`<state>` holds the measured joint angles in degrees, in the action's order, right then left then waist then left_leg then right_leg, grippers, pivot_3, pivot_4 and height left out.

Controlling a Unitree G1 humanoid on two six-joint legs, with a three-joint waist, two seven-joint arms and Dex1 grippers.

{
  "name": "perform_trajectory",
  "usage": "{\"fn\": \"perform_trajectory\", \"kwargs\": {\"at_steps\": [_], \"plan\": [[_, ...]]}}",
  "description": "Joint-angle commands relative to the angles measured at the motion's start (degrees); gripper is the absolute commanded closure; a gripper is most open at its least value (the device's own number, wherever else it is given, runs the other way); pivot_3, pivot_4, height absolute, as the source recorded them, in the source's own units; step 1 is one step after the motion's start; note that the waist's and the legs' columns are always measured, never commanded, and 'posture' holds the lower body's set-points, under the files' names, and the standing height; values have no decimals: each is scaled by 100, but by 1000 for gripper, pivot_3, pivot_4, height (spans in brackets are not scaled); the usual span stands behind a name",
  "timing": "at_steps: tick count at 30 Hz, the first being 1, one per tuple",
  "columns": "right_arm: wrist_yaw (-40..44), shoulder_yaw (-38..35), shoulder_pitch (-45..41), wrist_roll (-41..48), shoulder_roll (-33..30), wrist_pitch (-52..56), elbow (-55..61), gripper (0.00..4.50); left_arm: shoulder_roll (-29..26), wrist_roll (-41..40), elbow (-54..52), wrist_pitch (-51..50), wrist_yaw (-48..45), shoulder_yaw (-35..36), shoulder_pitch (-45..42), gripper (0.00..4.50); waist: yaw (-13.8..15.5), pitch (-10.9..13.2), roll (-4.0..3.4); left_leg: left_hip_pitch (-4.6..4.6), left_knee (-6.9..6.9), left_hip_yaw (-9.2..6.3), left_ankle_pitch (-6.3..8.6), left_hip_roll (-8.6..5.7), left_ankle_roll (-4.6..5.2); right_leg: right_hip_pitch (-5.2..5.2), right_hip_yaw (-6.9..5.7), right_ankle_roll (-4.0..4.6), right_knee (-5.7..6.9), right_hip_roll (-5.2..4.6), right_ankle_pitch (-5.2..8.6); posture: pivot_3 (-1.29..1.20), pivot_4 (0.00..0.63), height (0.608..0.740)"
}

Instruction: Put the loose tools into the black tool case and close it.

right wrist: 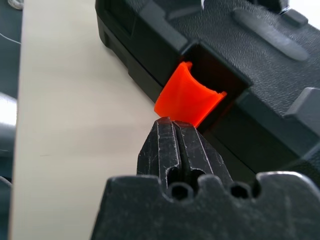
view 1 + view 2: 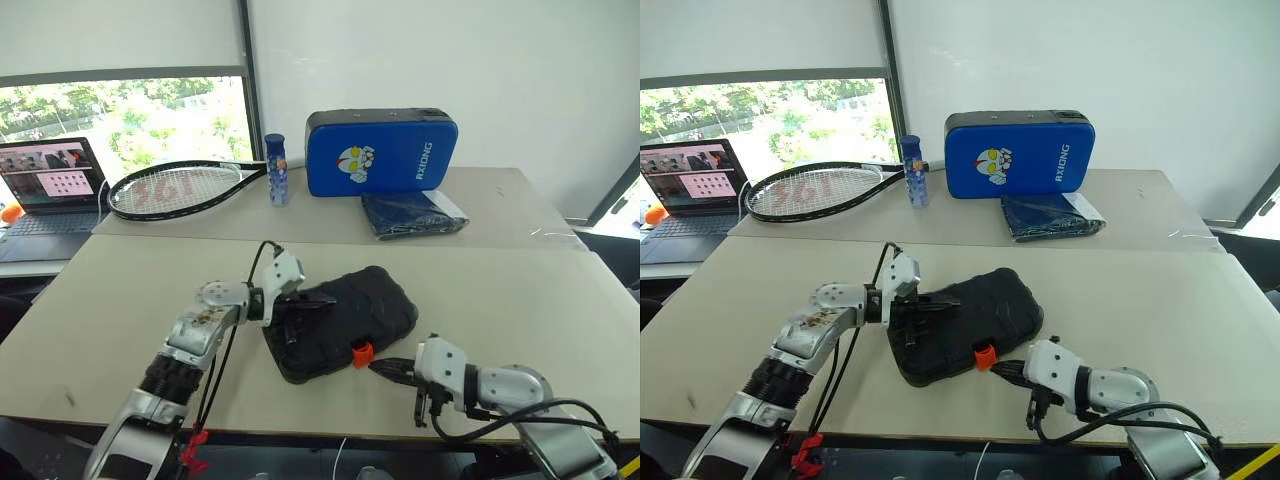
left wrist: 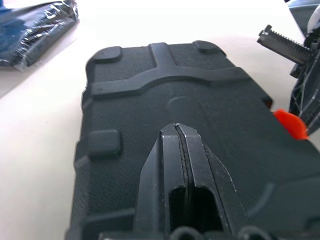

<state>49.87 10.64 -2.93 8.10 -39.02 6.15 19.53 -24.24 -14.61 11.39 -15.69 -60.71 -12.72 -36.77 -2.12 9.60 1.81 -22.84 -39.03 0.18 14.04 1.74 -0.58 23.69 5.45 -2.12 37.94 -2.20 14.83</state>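
Closed ridged right gripper (image 1: 172, 125) jaws against glossy orange latch (image 1: 189, 97) of pebbled black tool case (image 2: 345, 318); left gripper (image 3: 178, 131) jaws closed too

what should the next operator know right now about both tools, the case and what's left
Left tool: shut, empty, resting over the lid of the rounded black plastic tool case.
Right tool: shut, empty, tips at the case's orange latch.
Case: lid down, lying on the beige front table between the two arms.
Done: no loose tools are visible on the table, so they appear to be packed, though the inside is hidden.
Left: the latch looks flipped outward, probably not snapped; press it home and confirm the case stays closed.
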Motion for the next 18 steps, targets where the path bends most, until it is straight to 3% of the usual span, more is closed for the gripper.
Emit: {"fn": "perform_trajectory", "kwargs": {"at_steps": [1, 18], "plan": [[-43, 75, -233, -81, 130, -42, -46, 4500, 75, 316, 283, 178, 91, -153, -96, 4465, -1, 0, 0, 0, 0, 0, 0, -1, 0, 0, 0, 0, 1, 0, 0, 0, 150, 740], [-198, 150, -796, -348, 593, -58, -481, 4500, -28, 910, 564, 34, -158, -599, 138, 4465, -78, -2, -2, 77, 6, 2, 0, 4, 0, -67, 7, -33, 0, 7, 20, 0, 150, 740]]}}
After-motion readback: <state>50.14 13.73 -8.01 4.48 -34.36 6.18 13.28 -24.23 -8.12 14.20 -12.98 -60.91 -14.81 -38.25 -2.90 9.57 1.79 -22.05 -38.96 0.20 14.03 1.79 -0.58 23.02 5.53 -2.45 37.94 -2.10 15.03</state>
